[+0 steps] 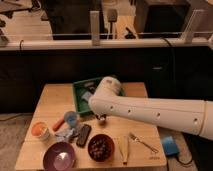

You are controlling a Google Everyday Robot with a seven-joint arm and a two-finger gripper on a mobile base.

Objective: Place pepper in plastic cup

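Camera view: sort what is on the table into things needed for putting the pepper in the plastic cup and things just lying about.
For the job: pepper, lying just left of the blue cup; gripper, over the table to the right of that cup.
Lying about: green tray, purple bowl, dark bowl, fork, orange cup.

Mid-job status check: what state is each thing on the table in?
blue cup: upright.
pepper: lying on the table beside the blue cup, not in a cup.
orange cup: upright.
purple bowl: upright.
dark bowl: upright, holding dark pieces.
claw: over the table, right of the blue cup.
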